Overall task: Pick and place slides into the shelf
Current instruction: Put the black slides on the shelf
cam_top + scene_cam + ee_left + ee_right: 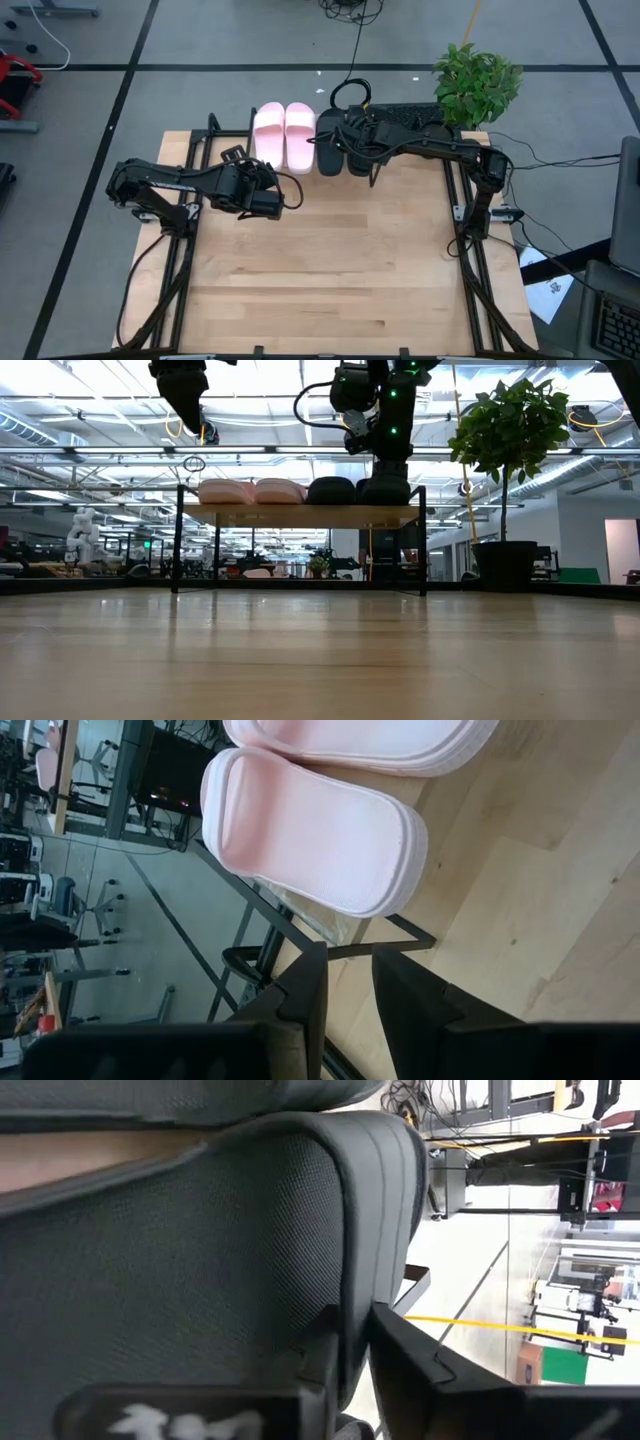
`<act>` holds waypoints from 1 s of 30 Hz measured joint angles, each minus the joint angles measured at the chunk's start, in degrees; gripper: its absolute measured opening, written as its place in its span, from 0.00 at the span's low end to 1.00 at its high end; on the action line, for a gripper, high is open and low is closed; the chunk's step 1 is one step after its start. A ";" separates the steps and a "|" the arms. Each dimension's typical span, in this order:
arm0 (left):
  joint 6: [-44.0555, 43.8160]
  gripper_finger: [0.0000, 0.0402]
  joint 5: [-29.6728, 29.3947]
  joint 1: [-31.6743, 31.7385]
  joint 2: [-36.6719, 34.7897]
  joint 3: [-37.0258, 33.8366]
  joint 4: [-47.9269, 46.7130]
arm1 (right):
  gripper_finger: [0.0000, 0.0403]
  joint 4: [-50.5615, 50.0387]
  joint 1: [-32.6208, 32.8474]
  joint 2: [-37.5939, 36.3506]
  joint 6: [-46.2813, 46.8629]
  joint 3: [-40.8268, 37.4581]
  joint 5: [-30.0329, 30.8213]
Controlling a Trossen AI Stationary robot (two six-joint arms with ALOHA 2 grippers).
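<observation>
The shelf (300,515) stands at the table's far edge. The pale pink pair (285,135) sits on its left half, also in the low view (252,491) and the left wrist view (310,840). The black pair (340,150) sits to their right. My right gripper (366,133) is shut on the right black slide (385,490), seen close in its wrist view (200,1260). My left gripper (274,183) hangs a little apart, empty, near of the pink pair and well above the table (203,425). My right gripper pinches the right black slide's raised side rim (352,1315) between its two fingers, one on the footbed side and one outside. It comes from above, as the low view shows. The slide's underside rests on the shelf board or just above it.
A potted plant (478,80) stands at the table's far right corner, beside the shelf (505,470). A small black object (235,155) lies by the shelf's left end. The broad wooden tabletop (330,270) stretches toward the near edge.
</observation>
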 joint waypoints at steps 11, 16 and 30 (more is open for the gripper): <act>0.43 0.22 0.00 0.00 0.00 0.00 0.00 | 0.21 0.02 0.02 0.00 -3.28 0.00 2.58; 0.44 0.22 0.00 0.00 0.00 0.00 0.00 | 0.21 0.01 0.02 0.00 -3.42 0.00 2.75; 0.51 0.22 0.00 0.00 0.00 0.00 0.00 | 0.28 0.02 0.11 -0.04 -4.22 0.00 2.77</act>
